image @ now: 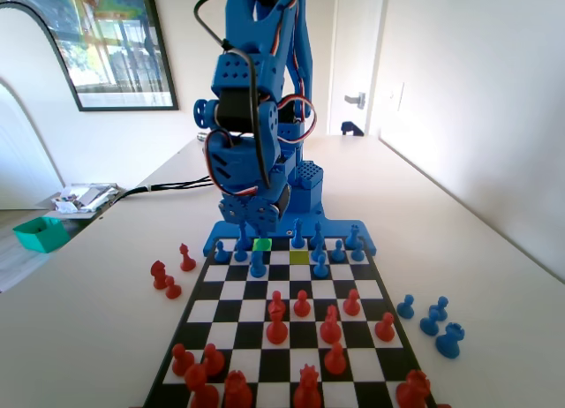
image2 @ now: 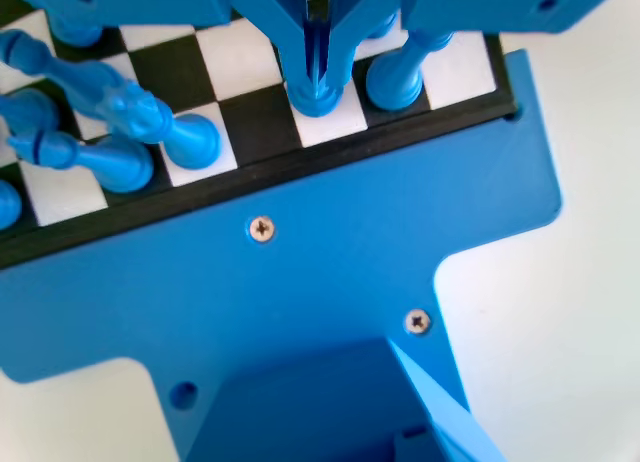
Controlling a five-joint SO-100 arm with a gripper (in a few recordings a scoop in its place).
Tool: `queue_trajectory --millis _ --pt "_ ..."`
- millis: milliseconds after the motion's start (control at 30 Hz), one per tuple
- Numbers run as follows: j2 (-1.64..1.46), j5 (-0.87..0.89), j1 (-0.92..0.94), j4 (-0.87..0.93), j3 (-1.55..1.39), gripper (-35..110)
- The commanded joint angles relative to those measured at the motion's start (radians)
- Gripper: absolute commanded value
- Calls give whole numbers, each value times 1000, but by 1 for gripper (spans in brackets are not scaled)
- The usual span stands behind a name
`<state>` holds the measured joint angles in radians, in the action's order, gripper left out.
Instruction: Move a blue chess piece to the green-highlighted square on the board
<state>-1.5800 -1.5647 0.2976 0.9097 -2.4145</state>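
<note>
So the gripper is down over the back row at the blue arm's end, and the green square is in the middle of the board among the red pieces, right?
Not quite. The gripper is down over the back row at the blue arm's end, but the green square is in that same back row, just beside the gripper, not in the middle among the red pieces. The fixed view shows this.
</note>
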Motion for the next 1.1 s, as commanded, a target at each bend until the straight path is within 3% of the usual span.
queue_trajectory --millis 0,333,700,1067 --pt "-18 -14 8 8 -12 1" --pt "-17 -21 9 6 -14 2" --pt "-18 -20 8 29 26 15" --pt "-26 -12 -25 281 239 14"
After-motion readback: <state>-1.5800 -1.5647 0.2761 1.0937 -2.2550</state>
